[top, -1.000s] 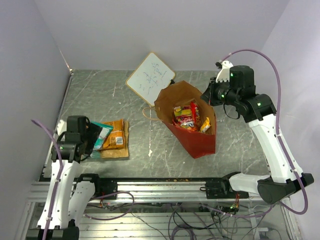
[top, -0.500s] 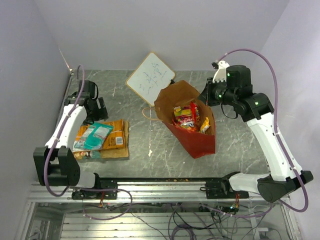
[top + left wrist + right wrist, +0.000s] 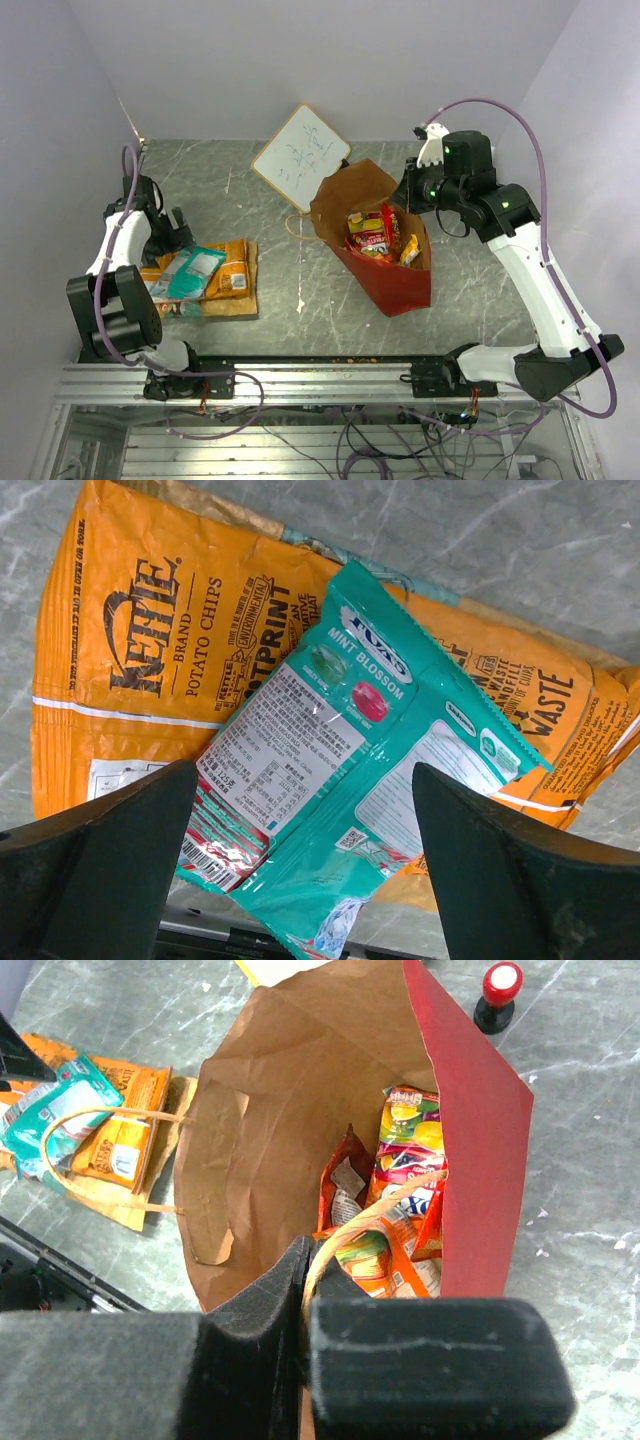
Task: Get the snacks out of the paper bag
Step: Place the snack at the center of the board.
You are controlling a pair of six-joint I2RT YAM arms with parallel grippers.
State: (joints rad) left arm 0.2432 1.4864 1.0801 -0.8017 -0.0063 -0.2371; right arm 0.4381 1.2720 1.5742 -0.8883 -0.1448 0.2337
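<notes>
1. Snacks (image 3: pixel 372 235), small crinkly foil packets in red, yellow and orange, stand bunched at the bottom of the tall paper bag (image 3: pixel 395 285). The bag is red outside and brown kraft inside, and it leans open-mouthed near the middle of the grey marbled surface (image 3: pixel 220 190).
2. At least three packets are already out. A large orange foil chip packet (image 3: pixel 130 650) lies flat on the left part of the surface, with a teal mint-sweet packet (image 3: pixel 340 780) across it. Both are well apart from the paper bag.
3. A flat tan-brown piece (image 3: pixel 230 305) shows beneath them in the top view. It is another packet.
4. We count at least three packets inside the bag, overlapping so that an exact count is unsure. We judge the task partly done, with the larger share left.
5. Our left claw (image 3: pixel 302 770) has its jaws spread as wide as they go and holds nothing. It hangs over the teal packet with one finger to each side, and we see no contact.
6. Our right claw (image 3: pixel 305 1310) is clamped on the thin twisted paper handle (image 3: pixel 345 1235) at the bag's rim. We think it is steadying the bag and keeping the mouth open.
7. From the right claw, the remaining snacks lie just below and beyond it, down inside the bag. From the left claw they are well apart, so we judge that it must cross the surface to reach in.
</notes>
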